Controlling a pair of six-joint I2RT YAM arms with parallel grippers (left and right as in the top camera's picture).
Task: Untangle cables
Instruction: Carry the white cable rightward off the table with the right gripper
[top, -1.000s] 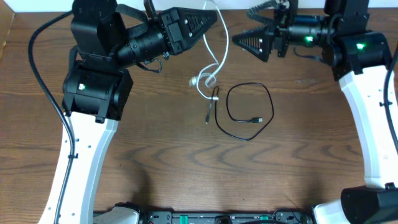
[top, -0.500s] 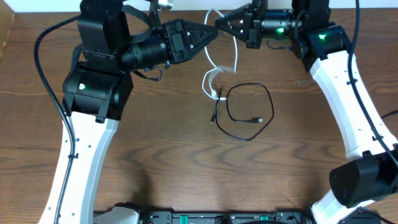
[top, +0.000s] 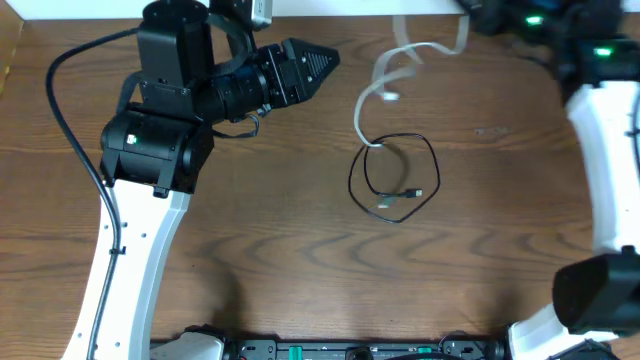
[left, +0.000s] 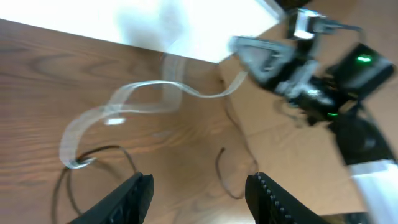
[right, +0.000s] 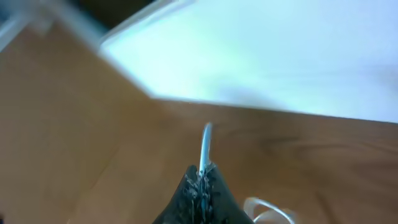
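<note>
**Right pincer (right: 200, 174) pinching white cable (top: 359, 118), left pincer (left: 199, 183) spread**

We see the wood-grain desk (top: 250, 250) filling the overhead view. Left arm (top: 140, 230) comes up from the near-left edge and points right across the far half. The right arm (top: 605, 140) runs up the right side to the far-right corner, its pincer mostly cut off by the frame edge overhead.

Left pincer: fingers apart, nothing between them, held over the desk left of the cables and well apart from both.

Right pincer: fingers pressed together on the white cable, with a short stub sticking out past the tips in the right wrist view. The left wrist view also shows it gripping that cable up off the desk.

The white cable runs blurred from the far right, sweeps left and down in loose curves, and its lowest bend meets the upper-left edge of the black cable (top: 437, 175). We cannot tell whether it is hooked through or just lying across.

The black cable lies flat as one open loop near desk centre, with neither pincer touching it. The black plug end (top: 414, 193) sits inside that loop. The white plug end (top: 390, 96) shows beside the white cable's upper curve.
</note>
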